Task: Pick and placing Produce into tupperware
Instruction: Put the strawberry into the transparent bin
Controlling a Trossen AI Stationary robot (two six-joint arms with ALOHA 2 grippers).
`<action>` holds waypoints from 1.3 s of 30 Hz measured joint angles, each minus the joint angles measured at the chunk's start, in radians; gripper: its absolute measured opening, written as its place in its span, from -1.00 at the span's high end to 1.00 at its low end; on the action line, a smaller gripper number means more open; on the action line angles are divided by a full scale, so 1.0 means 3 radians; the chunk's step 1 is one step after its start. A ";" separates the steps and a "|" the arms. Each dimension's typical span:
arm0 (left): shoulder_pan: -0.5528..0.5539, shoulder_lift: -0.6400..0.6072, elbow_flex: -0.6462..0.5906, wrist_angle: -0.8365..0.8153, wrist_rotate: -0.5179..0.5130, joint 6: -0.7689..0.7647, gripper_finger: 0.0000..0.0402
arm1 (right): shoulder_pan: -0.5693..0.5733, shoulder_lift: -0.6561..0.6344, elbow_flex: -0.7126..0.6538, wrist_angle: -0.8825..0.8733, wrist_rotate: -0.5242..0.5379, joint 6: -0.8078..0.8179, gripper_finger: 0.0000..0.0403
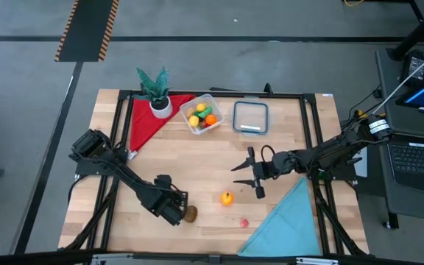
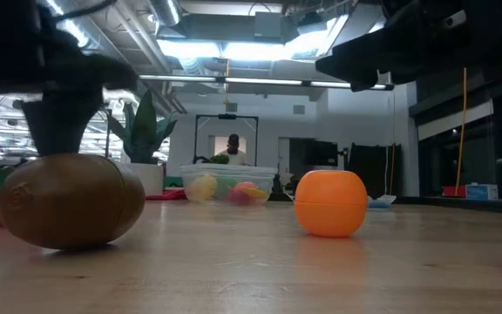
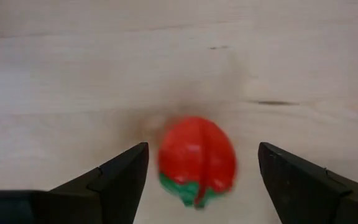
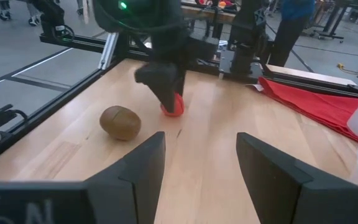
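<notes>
The left gripper point(image 1: 177, 213) hangs low over the wooden table point(image 1: 197, 154) in the lower left of the high view, jaws spread wide and holding nothing. In its wrist view a red toy fruit with a green base point(image 3: 197, 160), a strawberry or tomato by the look of it, sits on the wood between the two dark fingers point(image 3: 120, 177), touching neither and lying a little nearer one of them. The piece is roundish with no marked long axis, so a straight close looks enough. The right wrist view confirms it: the red fruit point(image 4: 172, 107) lies directly under the left gripper's tip point(image 4: 161, 81), with the brown kiwi-like piece point(image 4: 120, 122) just beside.

The right gripper point(image 1: 250, 174), at centre frame, waits part-open and empty, well apart from the red fruit. Nearer to it lie the orange toy fruit point(image 1: 227, 197) and a small pink piece point(image 1: 244, 222), toward the lower centre.

The tupperware point(image 1: 203, 113) stands at upper centre, already holding several pieces, between the red cloth point(image 1: 147, 118) and the flat lid point(image 1: 250, 117). The left arm is plainly nearer the red fruit; the carry would run up and right across the frame.
</notes>
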 joint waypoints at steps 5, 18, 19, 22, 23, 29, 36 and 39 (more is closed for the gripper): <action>0.0030 0.0001 -0.0113 0.0001 0.0370 0.0000 -0.45 | 0.0020 0.0000 0.0000 -0.0001 0.0000 -0.0003 0.00; 0.0013 0.0001 -0.0125 -0.0012 0.0390 0.0276 -0.45 | 0.0020 0.0000 0.0000 -0.0020 0.0003 -0.0004 0.00; 0.0013 0.0001 -0.0125 -0.0011 0.0389 0.0334 -0.45 | 0.0020 0.0000 0.0000 -0.0020 0.0003 -0.0004 0.00; 0.0013 0.0003 -0.0125 -0.0010 0.0387 0.0470 -0.45 | 0.0020 0.0000 0.0000 -0.0020 0.0003 -0.0003 0.00; 0.0013 0.0003 -0.0125 -0.0011 0.0387 0.0523 -0.45 | 0.0020 0.0000 0.0000 -0.0020 0.0003 -0.0003 0.00; 0.0018 0.0004 -0.0125 -0.0010 0.0265 0.0786 -0.45 | 0.0020 0.0000 0.0000 -0.0020 0.0003 -0.0003 0.00; 0.0019 0.0004 -0.0125 0.0009 0.0234 0.0886 -0.45 | 0.0020 0.0000 0.0000 -0.0020 0.0003 0.0074 0.00; 0.0019 0.0004 -0.0125 0.0012 0.0266 0.0917 -0.45 | 0.0020 0.0000 0.0000 -0.0020 0.0003 0.0093 0.00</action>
